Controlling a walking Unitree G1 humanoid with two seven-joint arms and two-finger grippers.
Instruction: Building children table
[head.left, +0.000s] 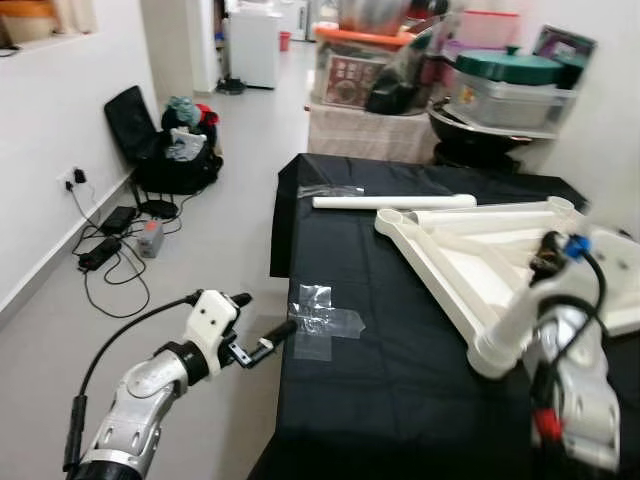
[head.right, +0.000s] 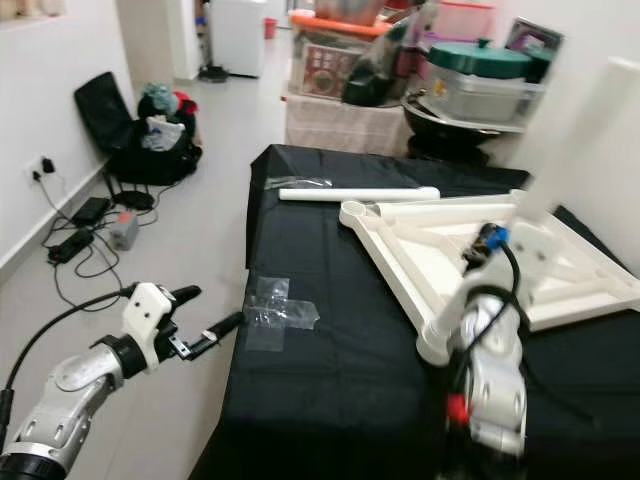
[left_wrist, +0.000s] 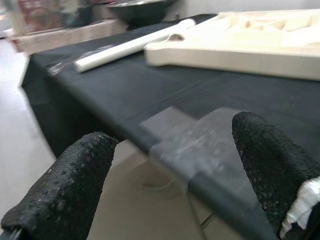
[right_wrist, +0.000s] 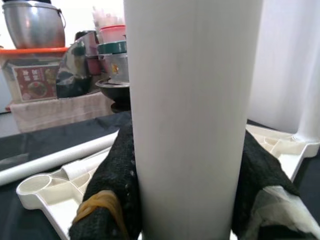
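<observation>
White plastic leg (right_wrist: 192, 115) clamped upright in my right end effector (right_wrist: 185, 200) over tabletop frame (head.left: 470, 250) at right | stiff, light, slick: I grip mid-shaft | left end effector (left_wrist: 170, 170) apart, near table (head.left: 400, 390) edge.

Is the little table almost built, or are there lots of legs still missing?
One leg looks fitted: a white tube stands upright at the far corner of the upside-down white plastic tabletop. The right gripper holds another white tube leg. A third white leg tube lies loose on the black cloth, so several corners remain.
</observation>
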